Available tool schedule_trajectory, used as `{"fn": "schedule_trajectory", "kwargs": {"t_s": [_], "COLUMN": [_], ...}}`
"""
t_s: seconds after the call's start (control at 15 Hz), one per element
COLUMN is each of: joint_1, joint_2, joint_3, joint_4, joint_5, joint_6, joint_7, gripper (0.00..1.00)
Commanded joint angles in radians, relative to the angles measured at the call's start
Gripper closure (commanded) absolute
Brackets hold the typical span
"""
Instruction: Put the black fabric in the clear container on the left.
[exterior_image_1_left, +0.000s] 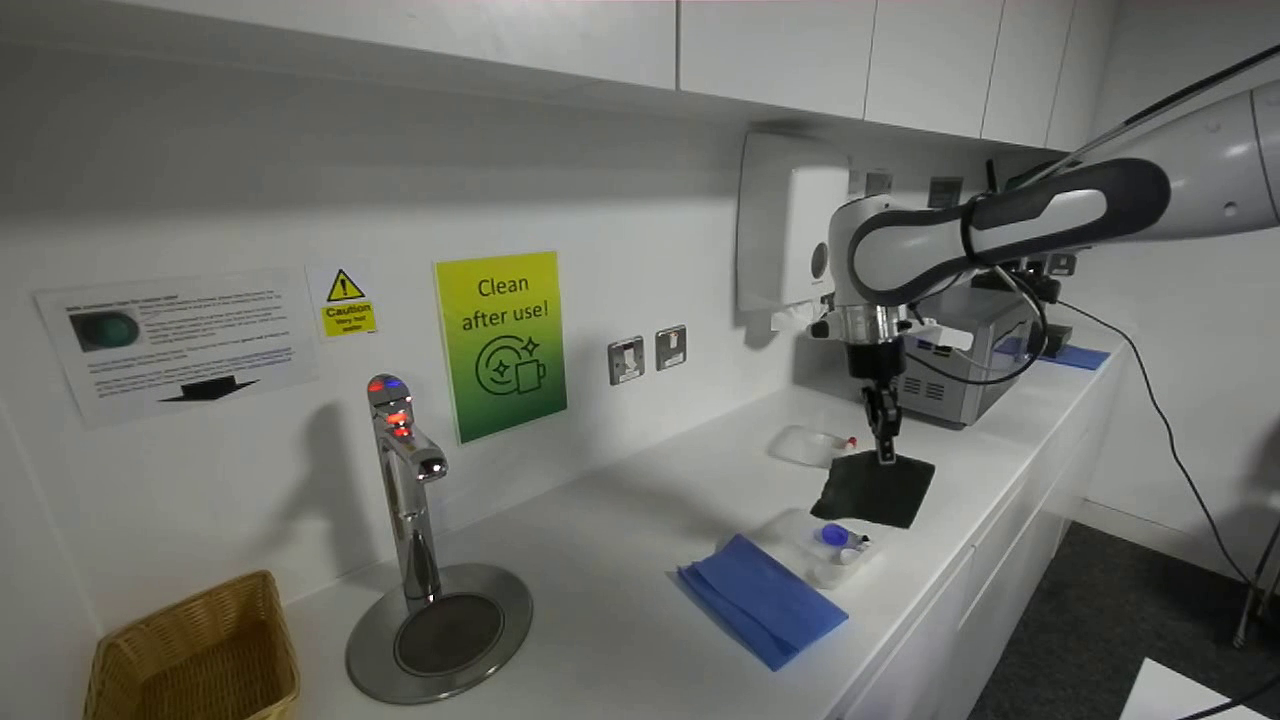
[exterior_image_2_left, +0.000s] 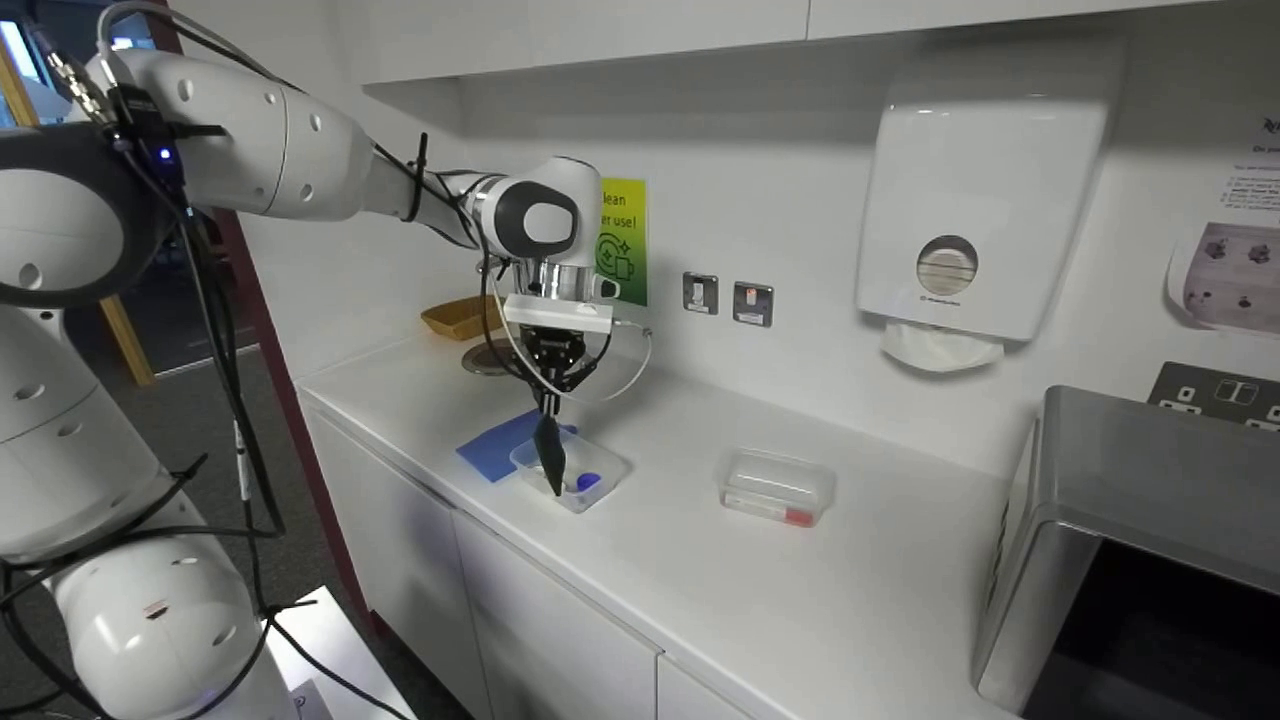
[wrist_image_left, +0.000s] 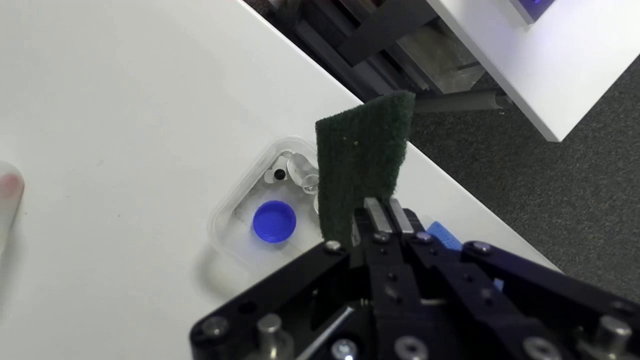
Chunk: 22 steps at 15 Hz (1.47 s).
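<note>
Okay so in an exterior view there's a blue cloth (exterior_image_2_left: 494, 447) folded on the surface (exterior_image_2_left: 690, 560), then the pincer (exterior_image_2_left: 549, 408) pinching the black fabric (exterior_image_2_left: 549, 456) near its top edge, I guess so the rest dangles free to lower in, then the left clear container (exterior_image_2_left: 606, 468) with a blue cap (exterior_image_2_left: 588, 481) inside, can't tell if it's squarely underneath, and the other clear tub (exterior_image_2_left: 772, 474) well apart

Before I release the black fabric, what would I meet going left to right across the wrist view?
The corner of a second tub showing a red patch → the round blue cap inside the clear container → the black fabric → the blue cloth, only partly showing.
</note>
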Motion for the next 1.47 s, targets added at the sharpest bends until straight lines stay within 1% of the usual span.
{"fn": "schedule_trajectory", "kwargs": {"t_s": [0.0, 0.47, 0.73, 1.2, 1.4], "joint_1": [-0.012, -0.010, -0.012, -0.008, -0.006], "joint_2": [0.026, 0.101, 0.109, 0.120, 0.121], "joint_3": [0.001, 0.019, 0.028, 0.040, 0.047], "joint_4": [0.036, 0.116, 0.174, 0.235, 0.227], "joint_5": [0.010, -0.004, -0.010, -0.028, -0.053], "joint_6": [-0.041, -0.069, -0.101, -0.139, -0.121], "joint_7": [-0.034, -0.058, -0.075, -0.164, -0.249], "gripper": [0.99, 0.99, 0.99, 0.99, 0.99]}}
